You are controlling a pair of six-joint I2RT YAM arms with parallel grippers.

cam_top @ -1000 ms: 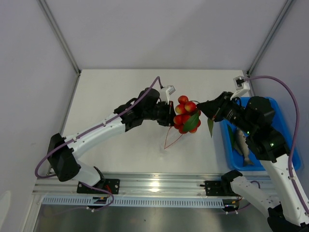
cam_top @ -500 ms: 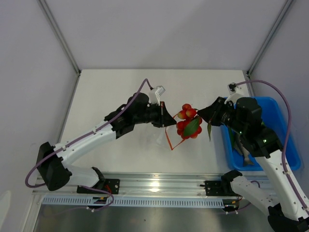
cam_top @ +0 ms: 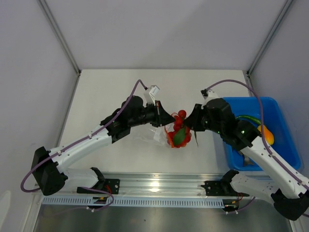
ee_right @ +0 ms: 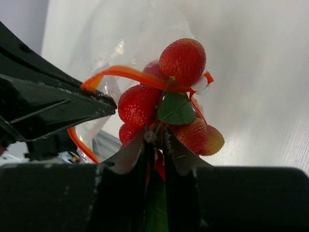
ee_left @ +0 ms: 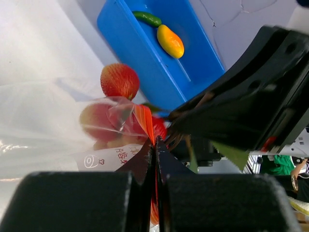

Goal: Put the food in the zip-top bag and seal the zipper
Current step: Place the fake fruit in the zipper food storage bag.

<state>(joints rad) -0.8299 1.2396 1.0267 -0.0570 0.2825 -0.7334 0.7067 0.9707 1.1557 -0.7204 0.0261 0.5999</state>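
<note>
Where the 2 arms meet over the table (cam_top: 104, 89) in the top external view, the left gripper (cam_top: 161, 117) pinches the mouth of the zip-top bag (cam_top: 158, 137), which sags limp just below its tips. The right gripper (cam_top: 189, 124) faces it, and the lychee cluster (cam_top: 177, 131) hangs between the 2 grippers, at the bag's mouth. Well behind the right gripper, the blue bin (cam_top: 285, 147) holds the green pepper (cam_top: 248, 117) and the yellow-orange mango (cam_top: 267, 135).

On the left wrist view, the jaws are pressed together on the orange-red zipper (ee_left: 145, 122). Clear film spreads away to one side of the tips, with lychees showing through it and 1 above it. I judge the bag almost weightless, crinkly and slippery, with no stiffness of its own, so the strip is the only firm place to pinch.

On the right wrist view, the jaws stand only slightly apart, clamped on the cluster's thin stem just beyond the tips. The zipper loops across the lychees, and I cannot tell how much of the cluster is inside. It looks light, hard and bumpy, apt to swing and snag on the strip, so the stem is the sound handhold.
</note>
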